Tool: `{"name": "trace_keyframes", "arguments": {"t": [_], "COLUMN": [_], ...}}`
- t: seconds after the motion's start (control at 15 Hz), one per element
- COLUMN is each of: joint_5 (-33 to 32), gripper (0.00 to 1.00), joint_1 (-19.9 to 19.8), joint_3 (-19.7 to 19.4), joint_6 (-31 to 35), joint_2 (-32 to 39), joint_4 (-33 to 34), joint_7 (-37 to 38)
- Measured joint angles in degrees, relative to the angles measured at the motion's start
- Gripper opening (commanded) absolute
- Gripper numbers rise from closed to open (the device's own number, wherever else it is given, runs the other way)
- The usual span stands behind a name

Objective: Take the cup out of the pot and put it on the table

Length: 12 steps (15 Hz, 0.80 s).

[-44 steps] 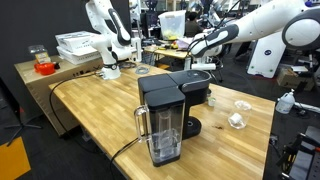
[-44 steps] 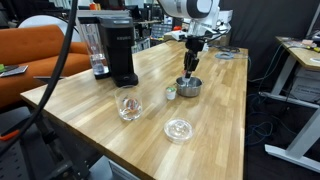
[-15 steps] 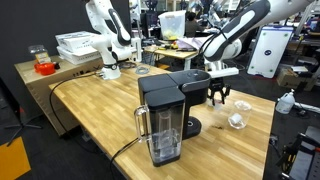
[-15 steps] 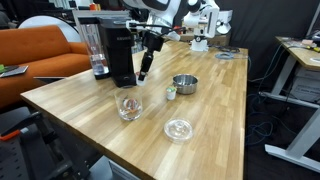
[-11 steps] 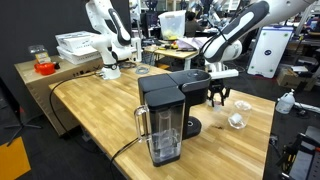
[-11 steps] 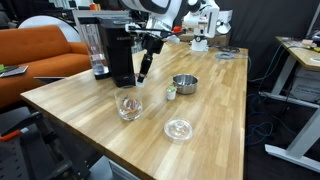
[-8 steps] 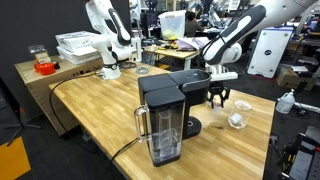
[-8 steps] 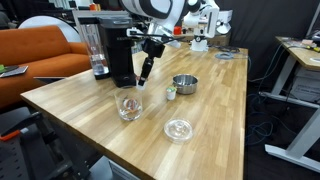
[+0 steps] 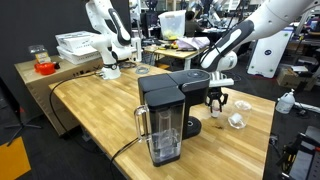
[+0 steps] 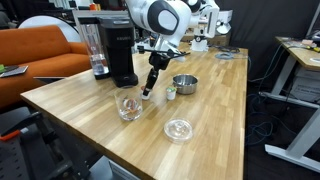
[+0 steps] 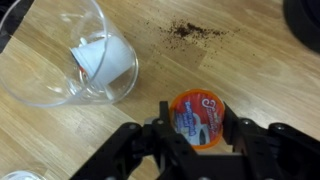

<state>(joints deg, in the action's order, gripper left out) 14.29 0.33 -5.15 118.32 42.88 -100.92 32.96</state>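
In the wrist view my gripper (image 11: 198, 130) is shut on the cup (image 11: 195, 108), a small coffee pod with an orange rim and a printed foil lid, gripped on both sides by the black fingers (image 11: 160, 128). The cup stands on the light-wood table (image 11: 260, 75). In an exterior view the gripper (image 10: 148, 93) points down between the black coffee machine (image 10: 118, 50) and the metal pot (image 10: 185, 84), to the pot's left and clear of it. In an exterior view the gripper (image 9: 216, 103) hangs behind the machine, and the pot is hidden.
A clear glass (image 11: 70, 50) with something white inside is close beside the held cup; it also shows as a clear glass (image 10: 128, 106). Coffee grounds (image 11: 195, 32) are scattered on the wood. A clear lid (image 10: 178, 128) and a small green-white item (image 10: 171, 92) are nearby.
The gripper, holding the cup, has left the pot. Over the last second it came down, and now is low over the table next to the glass.
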Motion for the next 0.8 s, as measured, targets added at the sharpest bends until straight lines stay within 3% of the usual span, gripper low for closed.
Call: {"name": "trace_keyframes", "arguments": {"t": [0.27,0.33,0.4,0.53,0.8], "joint_5": [0.00,0.00,0.00,0.00,0.00], "gripper": [0.99,1.00,0.90,1.00,1.00], "joint_1": [0.00,0.00,0.00,-0.01,-0.01], "joint_3": [-0.03,-0.05,-0.11,-0.33,-0.35], "joint_6": [0.12,0.12,0.12,0.05,0.03], "joint_2": [0.06,-0.15,-0.52,-1.26,-1.64], "joint_4": [0.90,1.01,1.01,0.97,0.56], "joint_7": [0.06,0.07,0.07,0.06,0.06]}}
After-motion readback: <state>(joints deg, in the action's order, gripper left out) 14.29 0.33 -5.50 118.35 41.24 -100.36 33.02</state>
